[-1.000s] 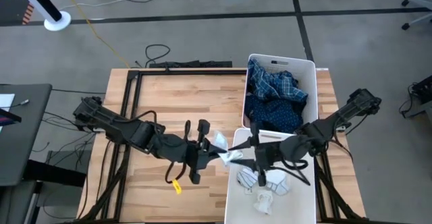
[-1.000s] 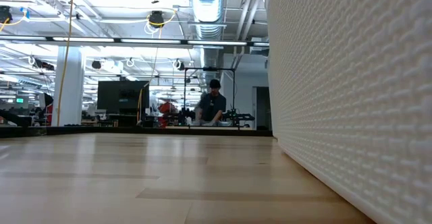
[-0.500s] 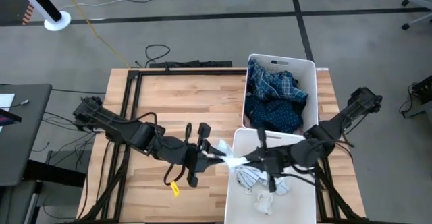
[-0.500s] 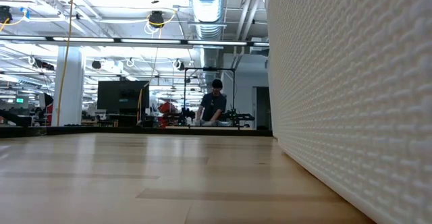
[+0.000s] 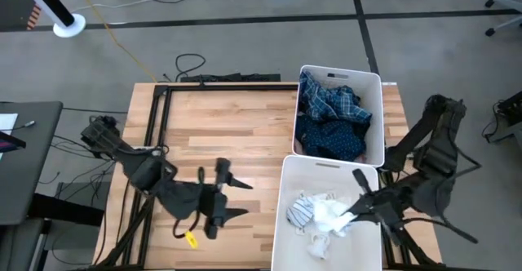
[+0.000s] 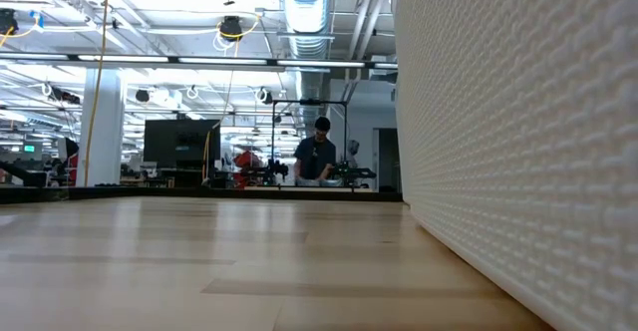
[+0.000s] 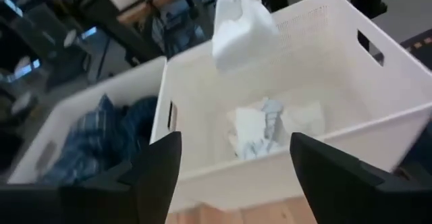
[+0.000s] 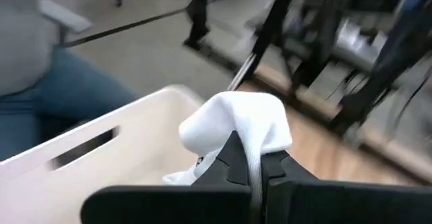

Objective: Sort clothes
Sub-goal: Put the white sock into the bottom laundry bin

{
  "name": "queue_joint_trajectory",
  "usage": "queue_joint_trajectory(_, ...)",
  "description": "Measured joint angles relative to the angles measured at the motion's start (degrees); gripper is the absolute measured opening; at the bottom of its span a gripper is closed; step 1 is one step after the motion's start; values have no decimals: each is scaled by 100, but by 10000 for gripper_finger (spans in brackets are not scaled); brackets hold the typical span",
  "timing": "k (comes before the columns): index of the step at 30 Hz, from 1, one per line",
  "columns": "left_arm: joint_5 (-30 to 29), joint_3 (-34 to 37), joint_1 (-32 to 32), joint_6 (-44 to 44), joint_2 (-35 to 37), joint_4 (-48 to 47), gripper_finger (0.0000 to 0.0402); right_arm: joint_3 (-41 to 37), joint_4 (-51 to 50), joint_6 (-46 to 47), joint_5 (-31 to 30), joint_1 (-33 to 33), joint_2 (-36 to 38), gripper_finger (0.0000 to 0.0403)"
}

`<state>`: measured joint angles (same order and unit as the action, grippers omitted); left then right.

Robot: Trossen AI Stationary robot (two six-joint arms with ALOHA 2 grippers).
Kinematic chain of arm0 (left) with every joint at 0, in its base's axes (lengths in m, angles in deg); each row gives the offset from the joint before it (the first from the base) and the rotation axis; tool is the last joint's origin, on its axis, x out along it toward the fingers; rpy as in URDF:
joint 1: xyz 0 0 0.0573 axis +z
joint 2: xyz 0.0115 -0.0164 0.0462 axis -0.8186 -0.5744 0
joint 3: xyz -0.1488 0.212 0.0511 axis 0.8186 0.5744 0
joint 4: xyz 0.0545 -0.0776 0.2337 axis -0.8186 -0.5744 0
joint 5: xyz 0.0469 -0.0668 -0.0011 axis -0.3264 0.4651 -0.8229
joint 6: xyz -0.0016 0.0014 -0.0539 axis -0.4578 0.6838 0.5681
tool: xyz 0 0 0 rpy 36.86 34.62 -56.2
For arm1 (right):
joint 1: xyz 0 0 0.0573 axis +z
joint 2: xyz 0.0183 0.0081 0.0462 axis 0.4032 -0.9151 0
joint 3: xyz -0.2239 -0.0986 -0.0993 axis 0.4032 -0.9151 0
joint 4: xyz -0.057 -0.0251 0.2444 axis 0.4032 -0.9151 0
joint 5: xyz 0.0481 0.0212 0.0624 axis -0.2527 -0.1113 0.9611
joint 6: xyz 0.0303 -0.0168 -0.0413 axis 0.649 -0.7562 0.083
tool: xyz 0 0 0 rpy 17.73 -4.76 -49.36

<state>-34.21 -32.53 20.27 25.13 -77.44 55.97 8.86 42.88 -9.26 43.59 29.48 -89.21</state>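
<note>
A white sock (image 5: pixel 330 215) hangs over the near white bin (image 5: pixel 281 222), with my right gripper (image 5: pixel 356 214) shut on it. The left wrist view shows this sock (image 7: pixel 236 28) raised above the bin. In the bin lie a grey-striped sock (image 5: pixel 299 212) and other white socks (image 7: pixel 263 126). The far bin (image 5: pixel 380 116) holds the blue plaid shirt (image 5: pixel 336 104) and a navy piece (image 5: pixel 330 143). My left gripper (image 5: pixel 238 197) is open over the bare table, left of the near bin, with nothing between its fingers. My right gripper pinches a bunched part of the white sock (image 8: pixel 237 126) between its two fingers (image 8: pixel 235 158). The cloth bulges out past the fingertips. The fingers reach in from the table's right side, roughly level. The sock is lifted clear above the socks in the near bin.
The two bins stand at the table's right, one behind the other. Bare wood (image 5: pixel 220 124) lies to their left. The near bin's wall (image 6: pixel 518 152) fills the right of the low view. A person (image 6: pixel 319 157) stands far off in the room.
My left gripper has opened, let go of the white sock and drawn back toward the table's left and near edges. My right gripper has shut on the sock and carried it toward the table's right, over the near bin.
</note>
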Motion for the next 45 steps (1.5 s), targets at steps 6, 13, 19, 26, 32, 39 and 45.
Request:
queue_joint_trajectory(6,-576,-2,-390,1325,351,-1161,274,0,-1538,1875,28,340,7,1)
queue_joint_trajectory(13,-1138,-2,-771,2925,707,-2456,274,0,-2674,2933,178,336,-318,1)
queue_joint_trajectory(19,-1667,-2,-1202,3811,744,-3349,274,-295,-2636,3132,226,306,-366,1)
queue_joint_trajectory(26,-2063,0,-1708,4696,740,-4111,274,-1216,-1535,3150,1235,-185,-370,2)
queue_joint_trajectory(32,-2458,0,-2140,5359,740,-4774,274,-1794,-1157,3039,1730,-745,-370,11)
queue_joint_trajectory(39,-2504,0,-2506,5931,740,-5005,274,-2121,-625,2642,2326,-1529,-402,50)
queue_joint_trajectory(45,-2588,16,-2911,6158,694,-4994,274,-2122,-431,2337,2732,-2132,-599,98)
